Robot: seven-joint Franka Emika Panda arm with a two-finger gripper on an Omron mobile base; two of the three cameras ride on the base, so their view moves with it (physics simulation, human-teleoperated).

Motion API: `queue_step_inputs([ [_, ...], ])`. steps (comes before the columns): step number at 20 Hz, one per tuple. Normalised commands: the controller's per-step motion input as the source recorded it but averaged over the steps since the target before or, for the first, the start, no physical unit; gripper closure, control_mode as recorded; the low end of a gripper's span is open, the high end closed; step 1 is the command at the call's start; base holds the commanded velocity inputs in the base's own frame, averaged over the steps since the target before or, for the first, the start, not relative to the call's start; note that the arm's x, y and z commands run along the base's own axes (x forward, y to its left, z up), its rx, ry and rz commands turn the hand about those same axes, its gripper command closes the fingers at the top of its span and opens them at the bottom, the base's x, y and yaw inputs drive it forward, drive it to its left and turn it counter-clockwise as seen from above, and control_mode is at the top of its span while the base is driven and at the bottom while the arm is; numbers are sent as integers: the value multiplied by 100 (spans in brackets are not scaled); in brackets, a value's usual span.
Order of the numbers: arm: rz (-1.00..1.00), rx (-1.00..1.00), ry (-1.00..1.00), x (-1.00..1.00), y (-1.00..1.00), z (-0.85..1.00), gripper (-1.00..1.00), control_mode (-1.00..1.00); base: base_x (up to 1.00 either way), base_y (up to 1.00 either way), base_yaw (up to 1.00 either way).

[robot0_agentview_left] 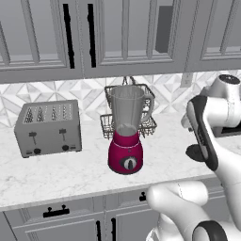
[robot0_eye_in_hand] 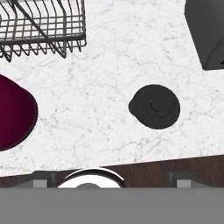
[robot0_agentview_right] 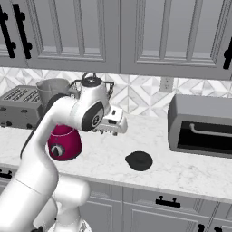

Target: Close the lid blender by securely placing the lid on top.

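Note:
The blender (robot0_agentview_left: 125, 153) stands mid-counter, with a magenta base, a dark dial and a clear open-topped jar (robot0_agentview_left: 127, 109); its base also shows in the right base view (robot0_agentview_right: 64, 142) and at the hand view's left edge (robot0_eye_in_hand: 13, 113). The lid (robot0_agentview_right: 139, 161), a dark round cap, lies flat on the counter to the blender's right near the front edge, right of centre in the hand view (robot0_eye_in_hand: 155, 106). My gripper (robot0_agentview_right: 110, 130) hangs above the counter between blender and lid, higher than the lid and to its left. It is open, fingers wide apart, with nothing between them.
A grey toaster (robot0_agentview_left: 48, 128) sits left of the blender. A wire basket (robot0_eye_in_hand: 43, 26) stands behind it against the tiled wall. A dark oven-like appliance (robot0_agentview_right: 201, 124) occupies the counter's right end. Upper cabinets hang overhead. The counter's front edge runs close to the lid.

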Motion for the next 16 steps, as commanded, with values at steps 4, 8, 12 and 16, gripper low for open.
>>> queue_step_inputs([
  [4,0,0,9,-9,-48,-45,-100,-100,0,0,0],
  [8,0,0,11,0,-22,-39,-100,-100,0,0,0],
  [12,0,0,10,0,-10,-42,-100,-100,0,0,0],
  [16,0,0,7,0,-19,-36,-100,-100,0,0,0],
])
